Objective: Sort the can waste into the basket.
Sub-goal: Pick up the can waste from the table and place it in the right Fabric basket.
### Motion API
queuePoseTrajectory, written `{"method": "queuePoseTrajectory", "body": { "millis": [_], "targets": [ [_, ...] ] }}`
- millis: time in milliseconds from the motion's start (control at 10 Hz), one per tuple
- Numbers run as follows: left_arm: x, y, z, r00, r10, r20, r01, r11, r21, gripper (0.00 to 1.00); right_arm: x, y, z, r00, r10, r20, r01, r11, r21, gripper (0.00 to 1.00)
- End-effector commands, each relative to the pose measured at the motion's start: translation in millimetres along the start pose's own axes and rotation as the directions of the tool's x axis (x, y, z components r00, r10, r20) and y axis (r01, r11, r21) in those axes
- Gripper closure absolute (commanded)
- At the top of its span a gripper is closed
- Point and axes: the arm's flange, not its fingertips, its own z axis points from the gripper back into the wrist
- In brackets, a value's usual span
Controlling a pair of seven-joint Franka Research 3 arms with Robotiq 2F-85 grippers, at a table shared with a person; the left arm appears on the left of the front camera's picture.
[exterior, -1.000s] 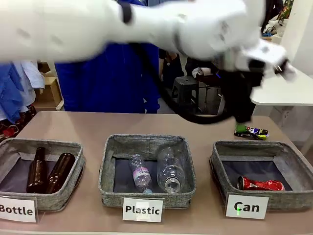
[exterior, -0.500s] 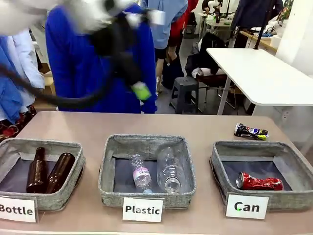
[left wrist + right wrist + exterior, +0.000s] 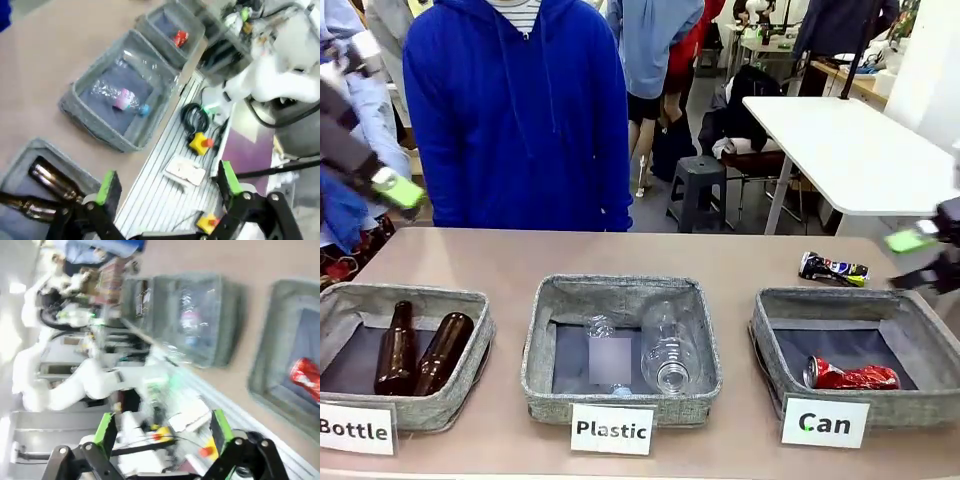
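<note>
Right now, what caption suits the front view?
Red can lies in the Can basket; dark can waits on the table behind it.

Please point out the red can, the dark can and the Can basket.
red can (image 3: 852, 376), front view, crushed middle.
dark can (image 3: 833, 268), front view, printed side.
Can basket (image 3: 840, 296), front view, far rim.

The rough grey cloth basket (image 3: 765, 345) holds a glossy red metal can (image 3: 850, 376); behind the basket, a shiny dark can (image 3: 833, 268) lies on the smooth matt table (image 3: 720, 255).

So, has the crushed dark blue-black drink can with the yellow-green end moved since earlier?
No. The crushed dark can still lies just beyond the far rim of the grey fabric Can basket.
</note>
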Motion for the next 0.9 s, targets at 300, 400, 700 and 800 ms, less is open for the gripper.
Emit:
{"method": "queuePoseTrajectory", "body": {
  "millis": [300, 400, 700, 800],
  "targets": [
    [-166, 84, -5, 0.893, 0.189, 0.408, -0.117, 0.974, -0.196, 0.0, 7, -31, -2, 0.99, -0.044, 0.136, 0.032, 0.996, 0.089, 0.0],
    [-182, 98, -25, 0.897, 0.224, 0.38, -0.154, 0.967, -0.204, 0.0, 19, -31, -17, 0.992, -0.117, 0.04, 0.109, 0.978, 0.178, 0.0],
    [-146, 86, 20, 0.906, 0.176, 0.384, -0.119, 0.978, -0.169, 0.0, 19, -31, -17, 0.992, -0.117, 0.04, 0.109, 0.978, 0.178, 0.0],
    [-146, 86, 20, 0.906, 0.176, 0.384, -0.119, 0.978, -0.169, 0.0, 19, -31, -17, 0.992, -0.117, 0.04, 0.109, 0.978, 0.178, 0.0]
  ]
}}
